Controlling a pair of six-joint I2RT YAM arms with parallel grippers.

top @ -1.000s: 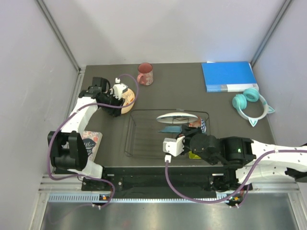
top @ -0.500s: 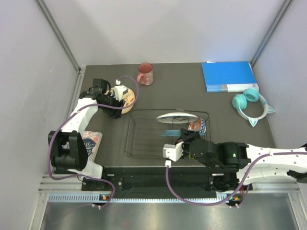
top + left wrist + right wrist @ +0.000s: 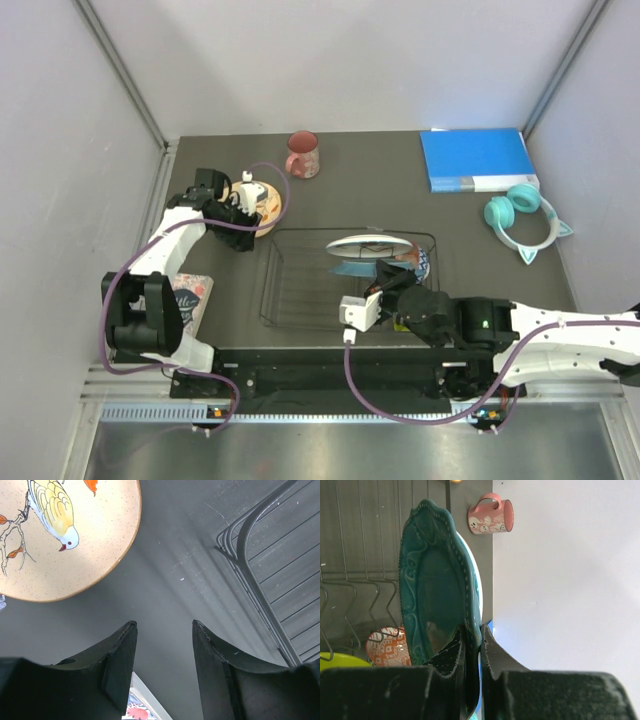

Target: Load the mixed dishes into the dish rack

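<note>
One dish in hand: we log the right gripper (image 3: 472, 632) clamped on the teal scalloped plate (image 3: 435, 590) over the dish rack (image 3: 300, 295), near right, with upright slotting judged next; the left gripper (image 3: 162, 630) stands apart, empty.

The right claw (image 3: 471, 632) pinches the teal scalloped plate (image 3: 432, 590), with the dish rack (image 3: 350, 555) and pink-red mug (image 3: 492, 516) behind.

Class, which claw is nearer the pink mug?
Left. The left claw hovers beside the cream plate, left of the mug; the right claw grips a teal plate over the rack, farther away.
</note>
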